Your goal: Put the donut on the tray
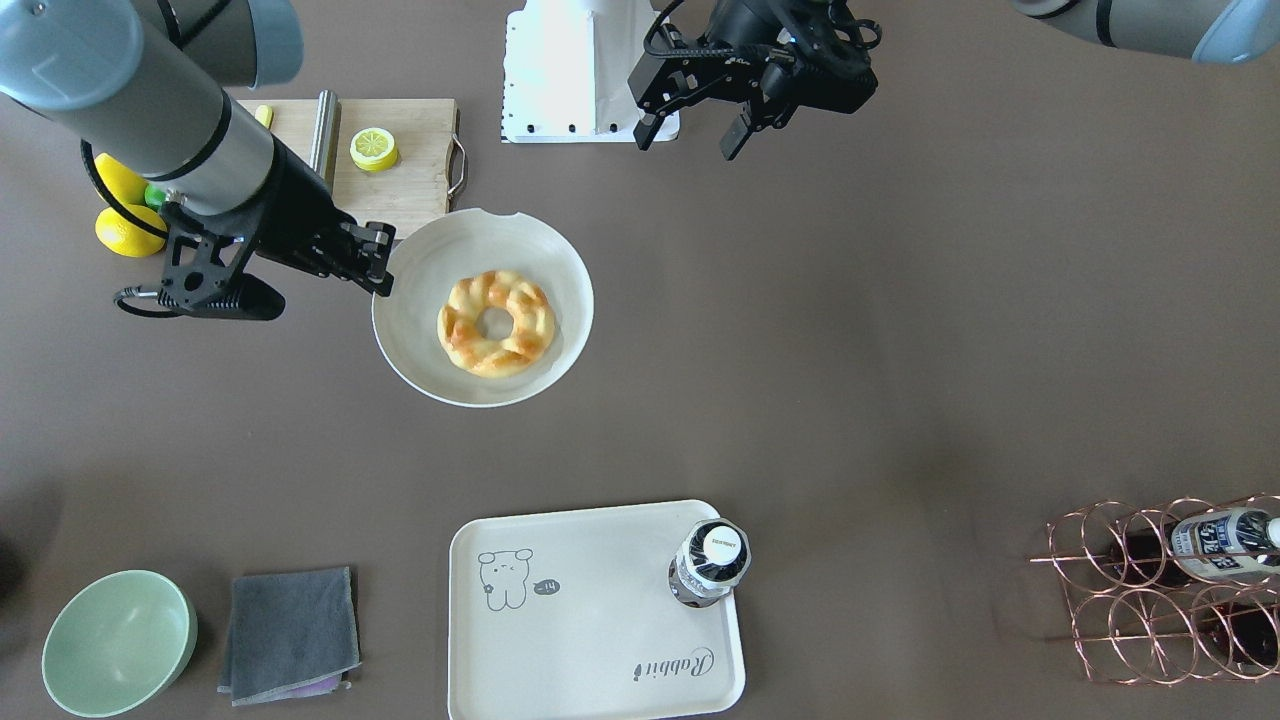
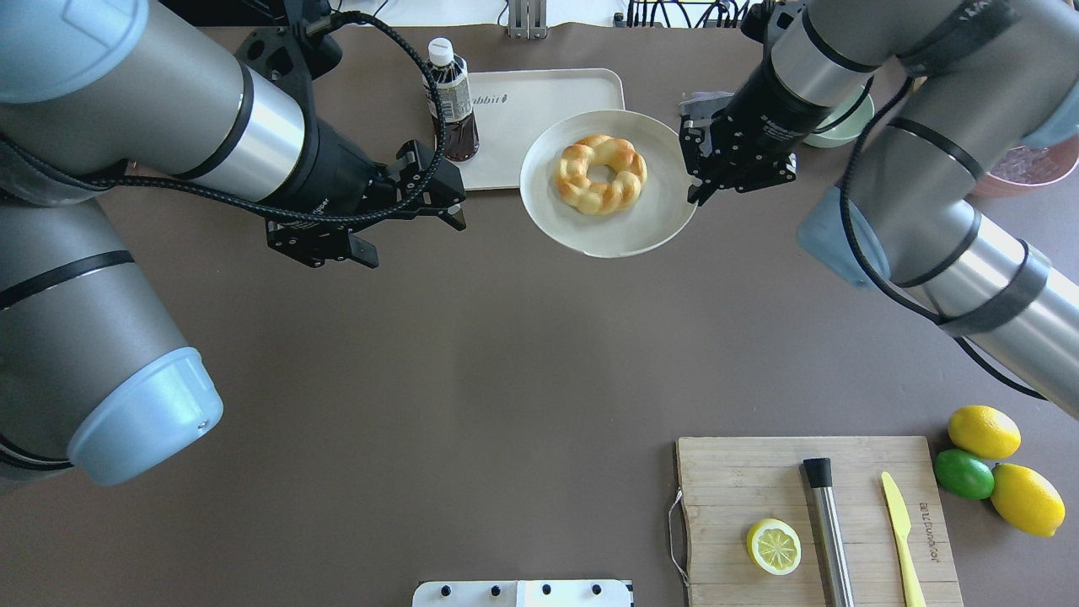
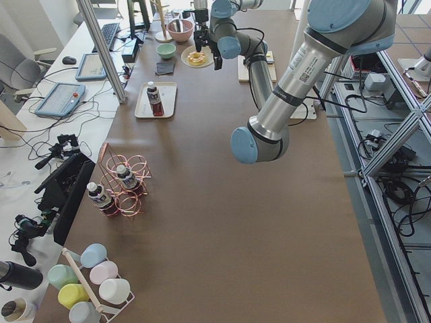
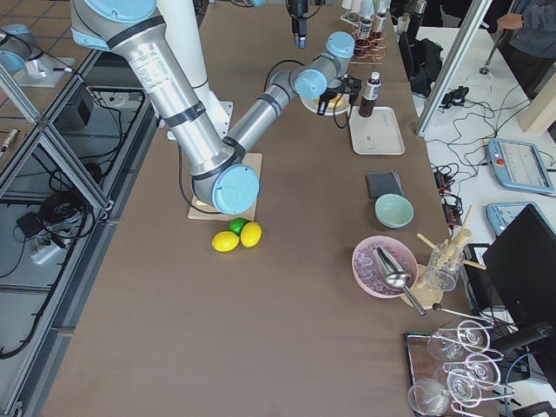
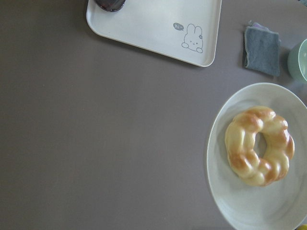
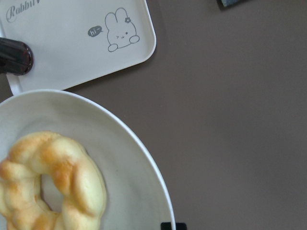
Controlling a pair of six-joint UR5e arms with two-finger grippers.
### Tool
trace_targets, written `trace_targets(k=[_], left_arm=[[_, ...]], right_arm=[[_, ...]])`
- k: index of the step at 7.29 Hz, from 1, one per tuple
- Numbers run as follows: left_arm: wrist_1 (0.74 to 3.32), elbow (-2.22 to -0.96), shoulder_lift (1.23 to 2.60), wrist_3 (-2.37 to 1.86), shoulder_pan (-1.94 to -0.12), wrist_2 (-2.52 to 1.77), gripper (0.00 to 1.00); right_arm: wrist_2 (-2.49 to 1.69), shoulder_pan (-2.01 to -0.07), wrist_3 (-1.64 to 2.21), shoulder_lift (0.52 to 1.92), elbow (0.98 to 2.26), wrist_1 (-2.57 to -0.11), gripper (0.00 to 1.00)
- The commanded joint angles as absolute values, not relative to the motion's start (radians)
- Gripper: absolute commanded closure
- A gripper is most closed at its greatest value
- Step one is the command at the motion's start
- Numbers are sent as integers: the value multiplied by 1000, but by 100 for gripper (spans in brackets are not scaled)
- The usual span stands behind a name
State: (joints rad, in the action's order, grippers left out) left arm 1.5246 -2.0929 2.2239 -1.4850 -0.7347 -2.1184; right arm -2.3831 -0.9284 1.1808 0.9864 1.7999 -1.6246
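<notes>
My right gripper [image 1: 382,272] has its jaws pinched on the rim of the round white plate [image 1: 420,300], on the side nearest my right arm. In my right wrist view two dark fingertips show at the bottom edge, one on each side of that rim. The donut [image 2: 628,173] lies flat near the plate's middle and touches nothing but the plate. From overhead the plate's far edge overlaps the near edge of the tray [image 1: 590,630]. From the front the plate is well apart from the tray, so it is held up off the surface rather than resting on it. The donut is on the plate, not on the tray.

My left gripper [image 2: 453,201] has its jaws spread wide with nothing between them. It hangs above bare surface beside the plate, apart from it, and touches nothing.

The tray lies flat on the surface on the far side from me, with the bunny drawing at one end and the "Rabbit" script at the other. A bottle [image 1: 710,565] of dark drink stands upright on the tray's corner nearest my left arm.
</notes>
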Motion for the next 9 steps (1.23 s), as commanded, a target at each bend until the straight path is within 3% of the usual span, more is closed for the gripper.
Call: trace_targets(k=[1, 2, 3, 7, 9], left_arm=[[1468, -2164, 2181, -1485, -741, -2120, 3], [1430, -2167, 2187, -1479, -745, -2118, 3], [1430, -2168, 2183, -1477, -767, -2118, 3], [1427, -2181, 2181, -1479, -769, -2118, 3], [1427, -2190, 2180, -1479, -767, -2118, 3]], right_arm=[[-2352, -954, 1332, 824, 1402, -1415, 100], [-2342, -959, 1445, 818, 1220, -1149, 100], [-2324, -959, 1506, 774, 1093, -1053, 100], [-2056, -833, 1796, 626, 956, -1040, 100], [-2028, -801, 1822, 617, 936, -1042, 100]])
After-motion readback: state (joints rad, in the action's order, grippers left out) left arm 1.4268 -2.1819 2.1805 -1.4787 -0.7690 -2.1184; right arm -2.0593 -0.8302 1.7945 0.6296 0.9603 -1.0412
